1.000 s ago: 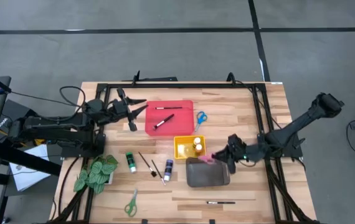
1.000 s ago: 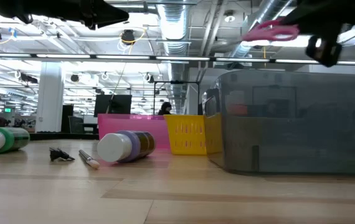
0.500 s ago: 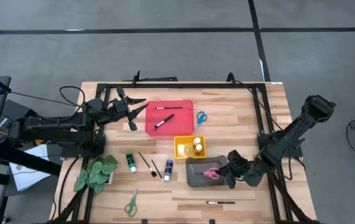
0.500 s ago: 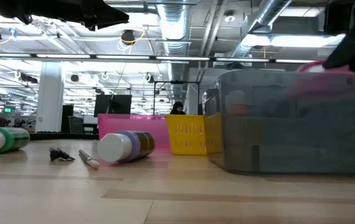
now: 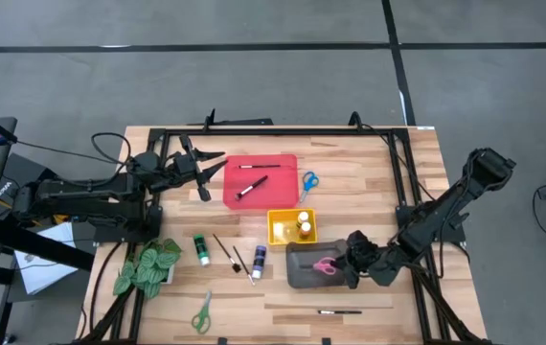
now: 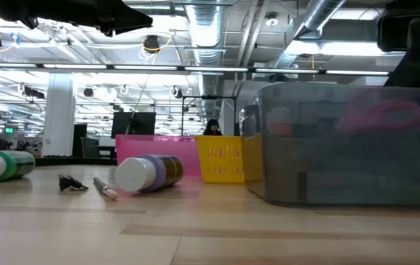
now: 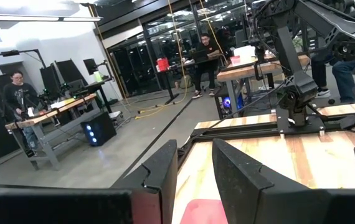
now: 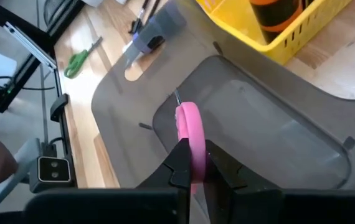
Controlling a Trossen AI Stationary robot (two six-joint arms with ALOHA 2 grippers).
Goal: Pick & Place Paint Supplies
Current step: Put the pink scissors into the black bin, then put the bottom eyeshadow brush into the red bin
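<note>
Now right tool [image 5: 346, 266] clamps pink scissors [image 5: 325, 266] inside grey tray [image 5: 297, 278] rim.

Wood-grain table [image 5: 369, 177] (grey tray [image 5: 302, 276] matt).

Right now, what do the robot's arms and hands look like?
Both arms are dark, almost black, built from jointed tube-like pieces. The left hand and the right hand each end in two flat, dark fingers. Black cables loop behind the left arm.

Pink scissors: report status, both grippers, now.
Right gripper shut on pink scissors, low inside grey tray. Left gripper idle beside red tray, holding nothing. Nothing in the way.
</note>
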